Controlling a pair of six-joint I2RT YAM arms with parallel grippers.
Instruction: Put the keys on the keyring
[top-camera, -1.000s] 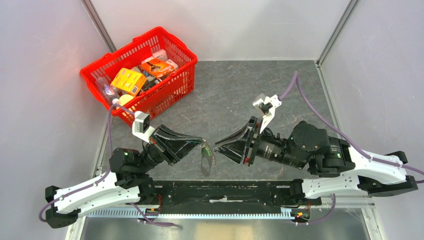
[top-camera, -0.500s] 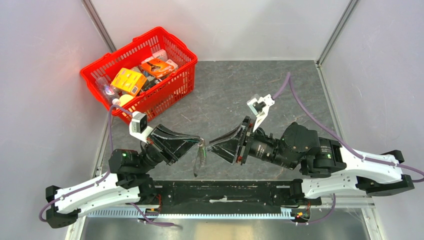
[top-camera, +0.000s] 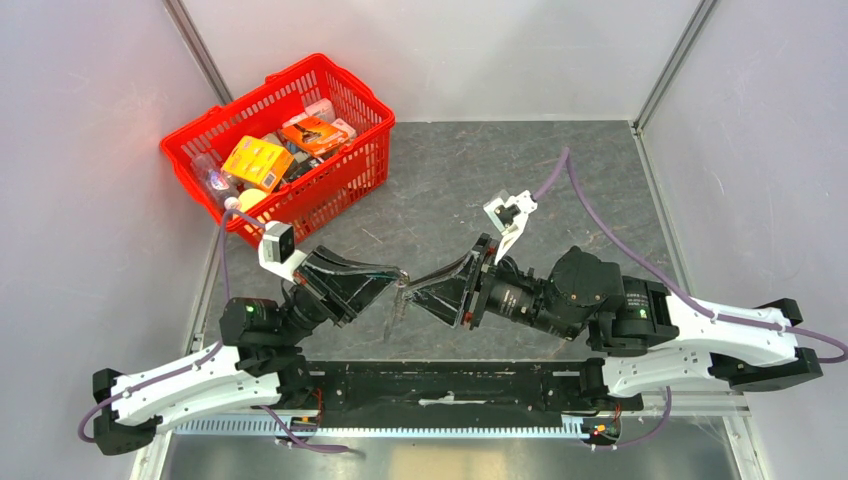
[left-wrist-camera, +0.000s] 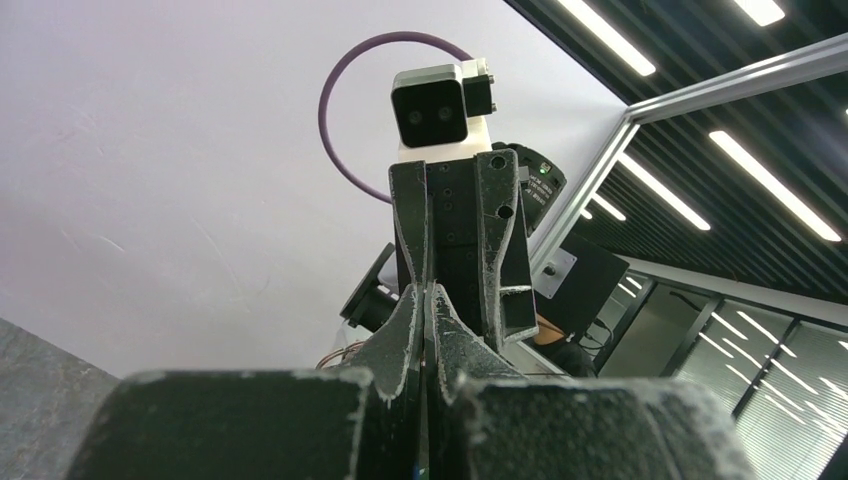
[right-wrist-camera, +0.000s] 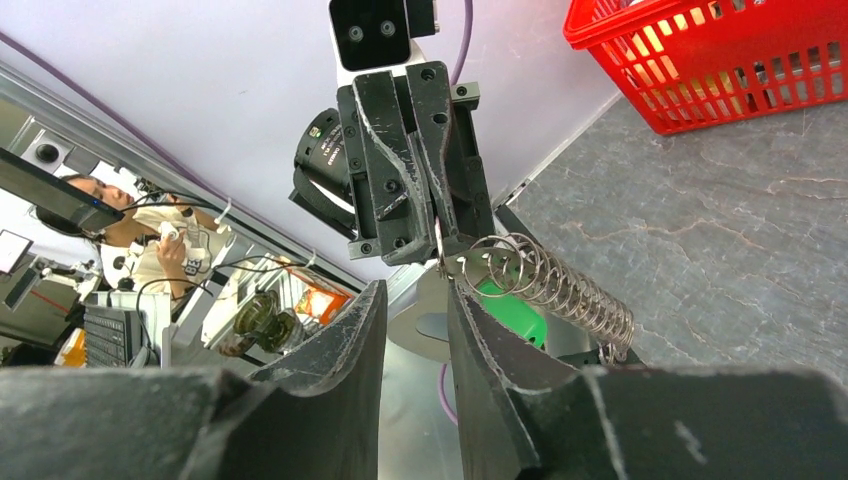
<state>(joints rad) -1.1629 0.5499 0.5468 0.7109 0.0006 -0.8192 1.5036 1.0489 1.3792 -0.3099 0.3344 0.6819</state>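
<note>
My left gripper (top-camera: 399, 279) is shut on one end of the keyring (top-camera: 392, 312), a silvery coil that hangs below its tips above the table. In the right wrist view the left gripper (right-wrist-camera: 438, 250) pinches the keyring (right-wrist-camera: 560, 290), which shows as a silvery coil. The key's green head (right-wrist-camera: 512, 310) shows just behind the coil; I cannot tell whether it is threaded on. My right gripper (top-camera: 413, 288) is open and empty, tip to tip with the left one, its jaws (right-wrist-camera: 415, 290) just below the pinched end. The left wrist view shows the left jaws (left-wrist-camera: 428, 290) pressed together.
A red basket (top-camera: 300, 80) full of packaged goods stands at the back left of the grey table; its wall shows in the right wrist view (right-wrist-camera: 700, 50). Metal frame posts and pale walls bound the table.
My right arm has moved left until its tips meet the left gripper's. The left gripper has risen slightly, and the hanging keyring has swung a little to the left.
</note>
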